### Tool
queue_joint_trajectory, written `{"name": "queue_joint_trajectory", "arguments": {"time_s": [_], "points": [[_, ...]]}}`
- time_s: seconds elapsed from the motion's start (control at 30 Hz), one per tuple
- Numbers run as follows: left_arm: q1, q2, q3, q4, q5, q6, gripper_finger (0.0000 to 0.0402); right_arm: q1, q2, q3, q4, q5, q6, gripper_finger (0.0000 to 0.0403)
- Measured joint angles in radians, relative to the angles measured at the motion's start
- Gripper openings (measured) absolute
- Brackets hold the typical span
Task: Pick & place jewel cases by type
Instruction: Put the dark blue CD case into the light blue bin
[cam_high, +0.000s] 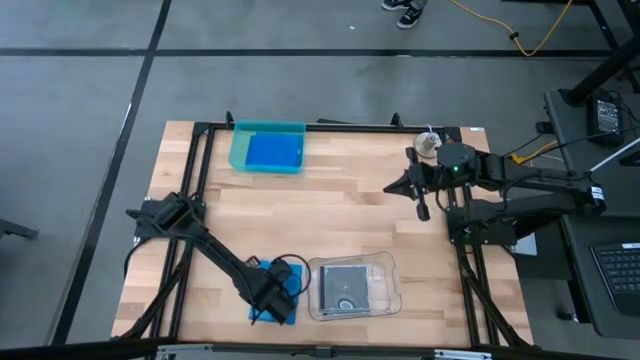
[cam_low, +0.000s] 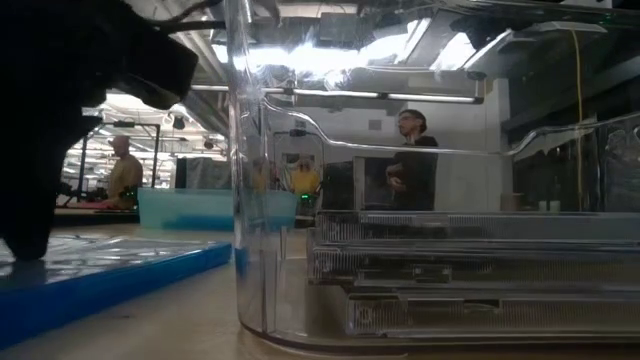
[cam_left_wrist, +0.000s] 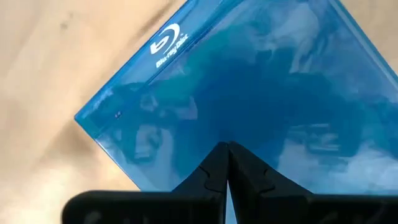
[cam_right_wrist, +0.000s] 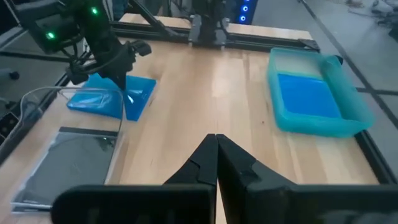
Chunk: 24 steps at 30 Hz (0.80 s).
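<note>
A bright blue jewel case (cam_high: 283, 310) lies flat on the wooden table near its front edge. My left gripper (cam_high: 270, 300) stands over it, pointing down, fingers shut (cam_left_wrist: 227, 149). To its right, a clear tray (cam_high: 390, 262) holds dark grey jewel cases (cam_high: 345, 288), which show stacked in the low view (cam_low: 470, 270). At the far edge, a teal tray (cam_high: 268, 126) holds another blue jewel case (cam_high: 272, 150). My right gripper (cam_high: 422, 212) hangs shut above the table's right side, holding nothing. My left gripper sets its shut fingertips (cam_low: 28, 250) on the top face (cam_left_wrist: 249, 124) of the blue jewel case, away from its edges. It comes from above, pointing down. The case lies flat on the table under it.
A black frame rail (cam_high: 200, 200) runs along the table's sides and far edge. Bare wood (cam_high: 330, 210) lies between the teal tray and the clear tray. People show in the room beyond the table (cam_low: 412, 160).
</note>
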Motion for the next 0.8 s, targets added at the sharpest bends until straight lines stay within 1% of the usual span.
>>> {"name": "queue_joint_trajectory", "arguments": {"time_s": [0.2, 0.3, 0.43, 0.63, 0.8], "points": [[0.039, -0.075, -0.133, 0.064, -0.069, 0.064, 0.0002, -0.001, 0.0, 0.0, 0.0, 0.0, 0.067, 0.0007], [0.074, -0.123, -0.212, 0.082, -0.112, 0.092, 0.0002, -0.001, 0.0, 0.0, -0.001, 0.0, 0.073, 0.0007], [0.14, -0.195, -0.324, 0.147, -0.149, 0.151, 0.0002, 0.0, 0.0, 0.0, -0.001, 0.0, 0.074, 0.0007], [0.284, -0.273, -0.453, 0.289, -0.176, 0.333, 0.0002, -0.001, 0.0, 0.0, -0.006, 0.0, 0.074, 0.0007], [0.422, -0.279, -0.471, 0.421, -0.174, 0.528, 0.0002, 0.0, 0.0, 0.0, -0.051, 0.021, 0.074, 0.0007]]}}
